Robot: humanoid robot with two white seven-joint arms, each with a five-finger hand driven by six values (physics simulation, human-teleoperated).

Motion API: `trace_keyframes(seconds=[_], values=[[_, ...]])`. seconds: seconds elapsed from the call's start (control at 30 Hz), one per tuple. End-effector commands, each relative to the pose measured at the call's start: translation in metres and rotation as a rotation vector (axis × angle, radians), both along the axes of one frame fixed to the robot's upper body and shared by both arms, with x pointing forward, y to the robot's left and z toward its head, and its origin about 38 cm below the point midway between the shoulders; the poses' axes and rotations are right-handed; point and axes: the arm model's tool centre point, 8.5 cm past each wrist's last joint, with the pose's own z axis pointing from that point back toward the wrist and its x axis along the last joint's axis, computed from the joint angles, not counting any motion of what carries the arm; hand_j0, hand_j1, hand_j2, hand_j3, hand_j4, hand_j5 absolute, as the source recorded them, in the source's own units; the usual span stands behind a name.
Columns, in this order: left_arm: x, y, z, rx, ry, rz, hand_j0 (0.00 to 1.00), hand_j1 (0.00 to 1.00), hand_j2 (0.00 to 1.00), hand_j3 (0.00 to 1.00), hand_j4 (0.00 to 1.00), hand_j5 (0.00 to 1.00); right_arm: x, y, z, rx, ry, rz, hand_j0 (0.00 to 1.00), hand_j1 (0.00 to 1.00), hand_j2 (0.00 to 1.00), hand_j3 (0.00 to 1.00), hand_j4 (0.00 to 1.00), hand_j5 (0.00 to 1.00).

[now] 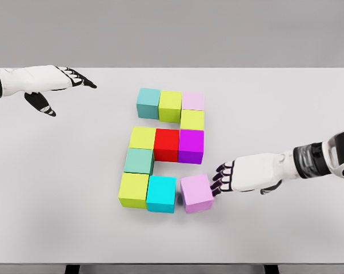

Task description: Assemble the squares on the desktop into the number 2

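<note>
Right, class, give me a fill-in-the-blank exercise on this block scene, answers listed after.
1. The red cube sits in the ____ row of the figure.
2. The right hand touches the ____ cube at the bottom right.
3. The left hand hovers over the table, holding ____.

Answers: middle; lilac; nothing

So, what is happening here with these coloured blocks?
The robot's right hand touches the light purple cube at the bottom right of a block figure on the white table, fingers curled against its side. That cube sits slightly askew beside the cyan cube. The other cubes already form a 2. The left hand hovers open, far left.
</note>
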Motion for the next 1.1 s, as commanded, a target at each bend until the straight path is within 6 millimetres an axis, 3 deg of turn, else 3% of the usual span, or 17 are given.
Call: trace_keyframes(seconds=[0.0, 0.57, 0.7, 1.07], values=[[0.0, 0.0, 0.001, -0.005, 0.0, 0.003, 1.0, 1.0, 1.0, 1.0, 1.0, 1.0, 0.0, 0.004, 0.0, 0.01, 0.004, 0.004, 1.0, 1.0, 1.0, 1.0, 1.0, 1.0], [0.0, 0.0, 0.001, -0.007, 0.0, 0.003, 1.0, 1.0, 1.0, 1.0, 1.0, 1.0, 0.005, -0.007, 0.009, 0.002, -0.022, -0.023, 1.0, 1.0, 1.0, 1.0, 1.0, 1.0], [0.0, 0.001, 0.001, -0.008, -0.001, 0.004, 1.0, 1.0, 1.0, 1.0, 1.0, 1.0, -0.002, -0.005, -0.002, -0.005, 0.011, -0.012, 1.0, 1.0, 1.0, 1.0, 1.0, 1.0], [0.0, 0.0, 0.0, -0.009, 0.001, 0.003, 1.0, 1.0, 1.0, 1.0, 1.0, 1.0, -0.001, 0.006, 0.0, 0.029, 0.025, 0.002, 1.0, 1.0, 1.0, 1.0, 1.0, 1.0]])
